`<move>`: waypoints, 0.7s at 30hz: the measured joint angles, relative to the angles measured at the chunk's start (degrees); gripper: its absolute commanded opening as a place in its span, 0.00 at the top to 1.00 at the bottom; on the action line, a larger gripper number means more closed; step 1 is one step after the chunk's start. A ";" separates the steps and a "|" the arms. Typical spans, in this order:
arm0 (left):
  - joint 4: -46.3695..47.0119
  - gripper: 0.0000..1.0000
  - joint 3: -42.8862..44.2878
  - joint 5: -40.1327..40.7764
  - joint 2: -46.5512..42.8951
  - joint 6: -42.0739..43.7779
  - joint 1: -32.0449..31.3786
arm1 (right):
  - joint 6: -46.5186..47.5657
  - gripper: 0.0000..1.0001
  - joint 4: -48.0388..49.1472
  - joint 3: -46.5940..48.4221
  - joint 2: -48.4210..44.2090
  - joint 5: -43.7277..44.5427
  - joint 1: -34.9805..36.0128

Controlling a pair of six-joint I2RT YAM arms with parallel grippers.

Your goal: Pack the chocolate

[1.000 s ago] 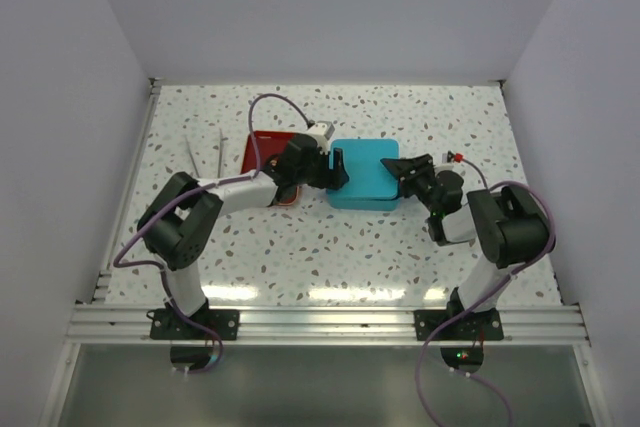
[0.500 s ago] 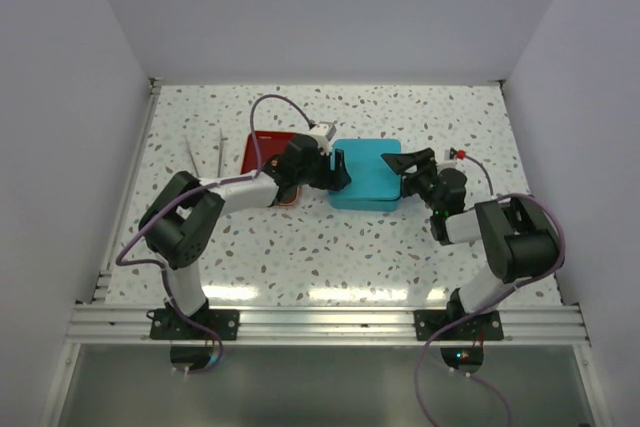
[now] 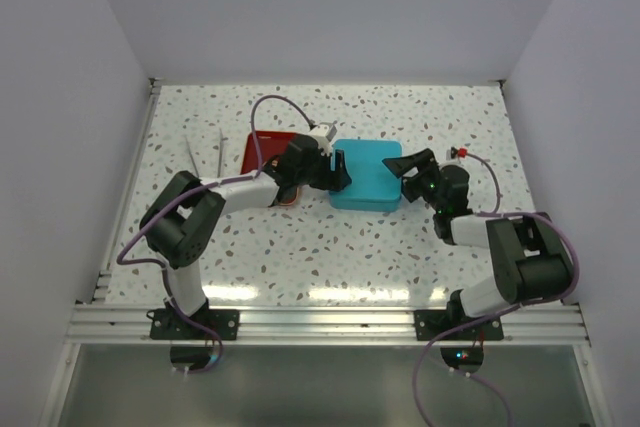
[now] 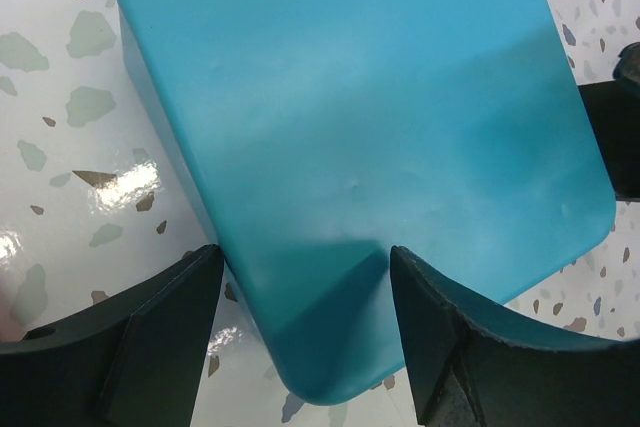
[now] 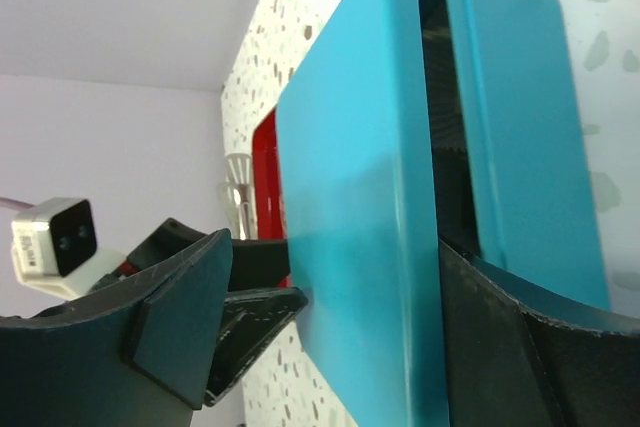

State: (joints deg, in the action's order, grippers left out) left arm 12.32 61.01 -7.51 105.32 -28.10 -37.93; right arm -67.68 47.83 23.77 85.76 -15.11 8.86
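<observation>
Two grippers are set at opposite sides of one teal tin [image 3: 365, 175]. The right gripper [image 5: 335, 247] is seen released, its jaws spread wide, with clear space shown between one finger and the tin's lid [image 5: 350, 197]. The left gripper [image 4: 305, 257] is set astride the corner nearest to it, and it is open there, not clamped. Between the right gripper's jaws the lid is shown over the base [image 5: 530, 127], with a dark gap along the edge where pleated paper can be made out. No chocolate is seen in any view; it is judged to be inside the tin, under the lid, directly ahead of both grippers. The filling is therefore judged done, and only the seating of the lid is thought to be left. Behind the left gripper, partly under its wrist, a red tray [image 3: 262, 147] is found, and farther out to that side thin metal tongs [image 3: 205, 152] are laid on the speckled table [image 3: 300, 257]. The left gripper at the corner is judged the one thing that could hinder the lid.
</observation>
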 measured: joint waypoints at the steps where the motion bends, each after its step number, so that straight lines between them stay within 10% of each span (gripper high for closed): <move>1: 0.00 0.27 0.02 -0.02 0.00 0.00 0.00 | 0.46 0.21 -0.81 0.00 -0.09 0.39 0.00; 21: -0.61 0.27 0.31 -0.42 0.66 0.11 -0.04 | 6.75 0.20 -11.23 1.42 -5.49 2.93 -1.44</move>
State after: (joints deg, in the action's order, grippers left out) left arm 11.70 61.32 -7.92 105.97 -27.99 -37.98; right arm -60.93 36.60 25.19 80.27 -12.19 7.42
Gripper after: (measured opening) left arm 0.731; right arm 0.798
